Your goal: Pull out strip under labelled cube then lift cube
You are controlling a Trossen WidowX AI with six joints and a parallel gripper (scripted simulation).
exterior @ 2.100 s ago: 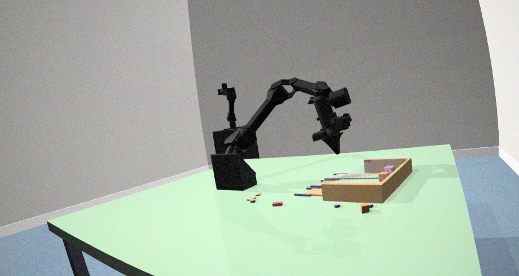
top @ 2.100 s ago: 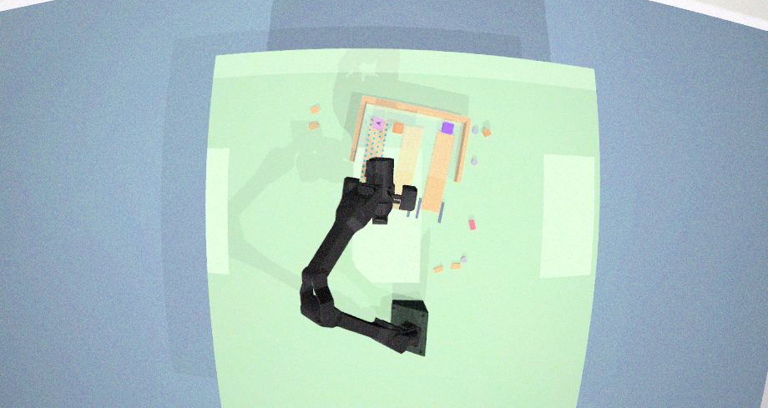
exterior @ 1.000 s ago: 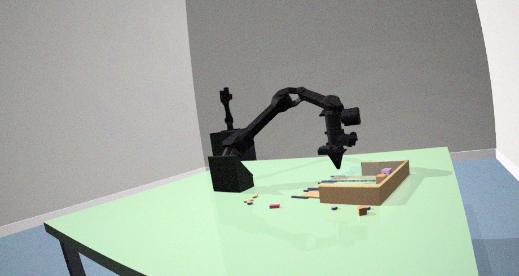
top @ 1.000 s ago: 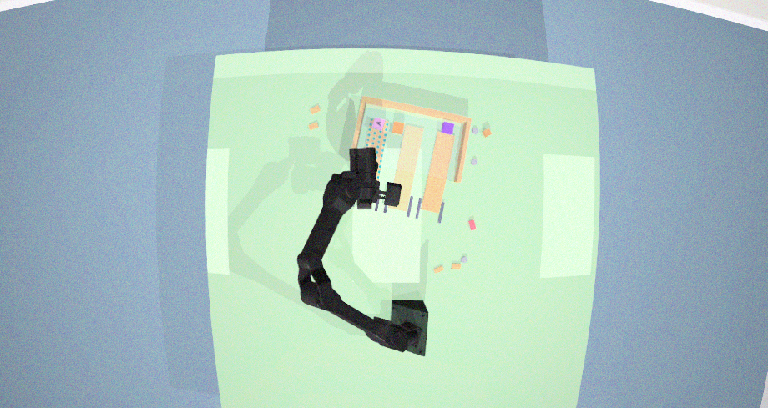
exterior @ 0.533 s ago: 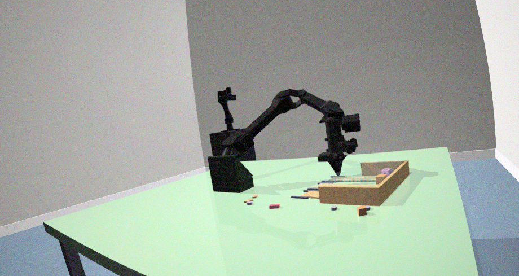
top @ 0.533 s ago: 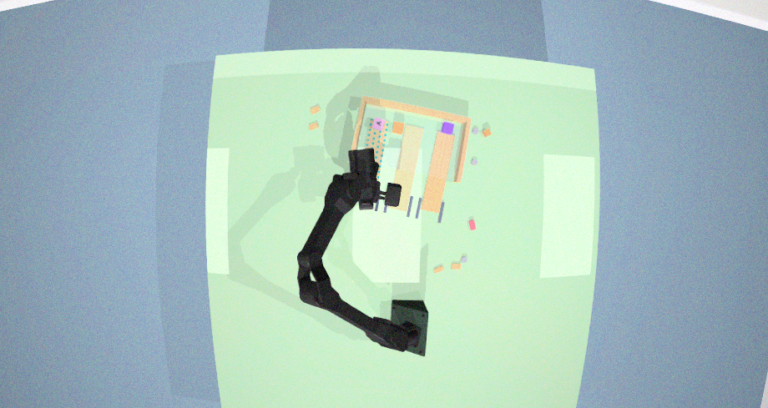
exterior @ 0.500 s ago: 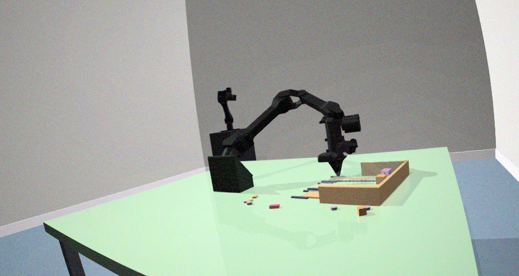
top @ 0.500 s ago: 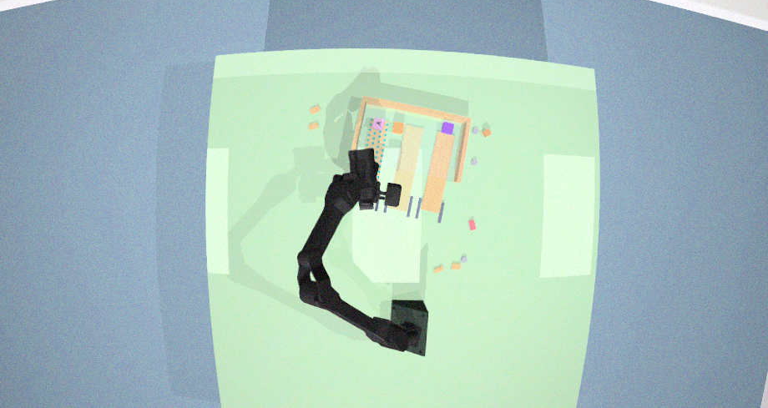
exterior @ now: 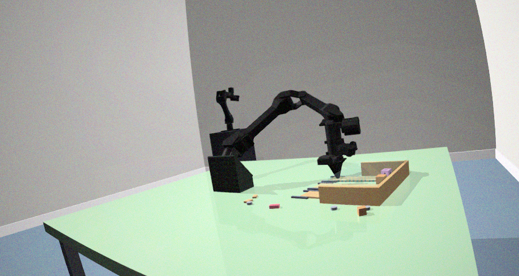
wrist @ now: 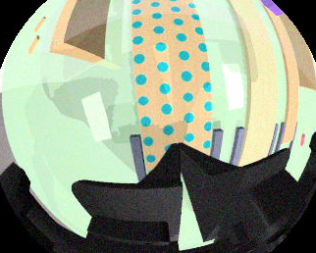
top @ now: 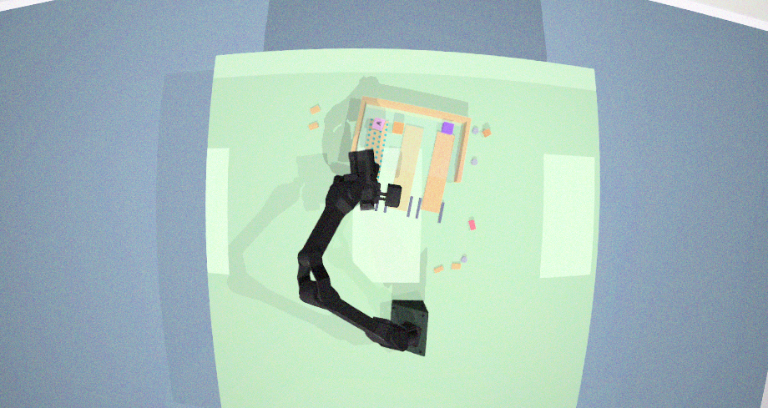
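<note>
The labelled cube [top: 378, 123] [exterior: 386, 171] is pink-lilac with a dark letter. It sits on the far end of the teal-dotted strip [top: 374, 139] [wrist: 175, 74], inside the walled frame; it is out of the wrist view. My gripper [exterior: 337, 176] [wrist: 177, 148] is shut and empty. It points down at the near end of the dotted strip, with its tips low over it; contact cannot be told. In the wrist view the tips cover part of the strip's near end. In the top view the arm hides the fingertips.
A three-sided wooden frame [top: 419, 108] [exterior: 348, 196] surrounds the strips. A pale strip [top: 411, 163] [wrist: 261, 74] and an orange strip [top: 437, 174] lie to the right. An orange cube [top: 398, 128] and a purple cube [top: 447, 128] are inside. Dark rails [wrist: 137, 157] flank the near ends.
</note>
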